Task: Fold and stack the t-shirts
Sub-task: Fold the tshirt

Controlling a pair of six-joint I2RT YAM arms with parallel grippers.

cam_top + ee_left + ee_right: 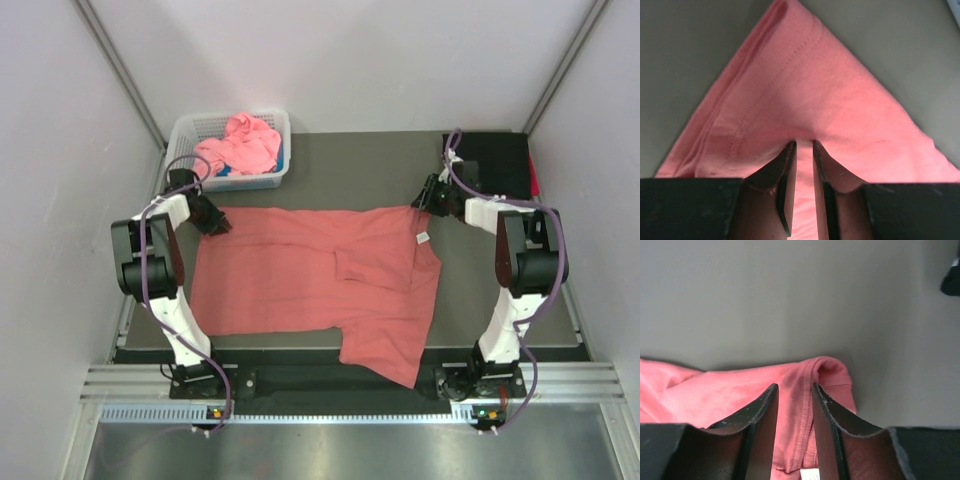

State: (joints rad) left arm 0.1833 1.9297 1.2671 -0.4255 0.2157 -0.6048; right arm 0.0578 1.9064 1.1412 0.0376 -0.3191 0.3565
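A salmon-red t-shirt (300, 280) lies spread on the dark table, with a sleeve folded in over its middle. My left gripper (212, 220) sits at its far left corner. In the left wrist view the left gripper (802, 144) has its jaws nearly together, with a ridge of the salmon-red t-shirt (805, 95) pinched between them. My right gripper (427, 198) is at the far right corner. There the right gripper (794, 386) is part open around the humped collar band (827, 367), just above a white label (810, 475). A pink t-shirt (240, 145) is crumpled in the basket. A black t-shirt (500, 165) lies at the back right.
The white lattice basket (275, 120) stands at the back left, just behind my left arm, and also holds something blue (283, 160). Grey walls close in both sides. The salmon-red t-shirt's near right corner hangs over the table's front edge (300, 352).
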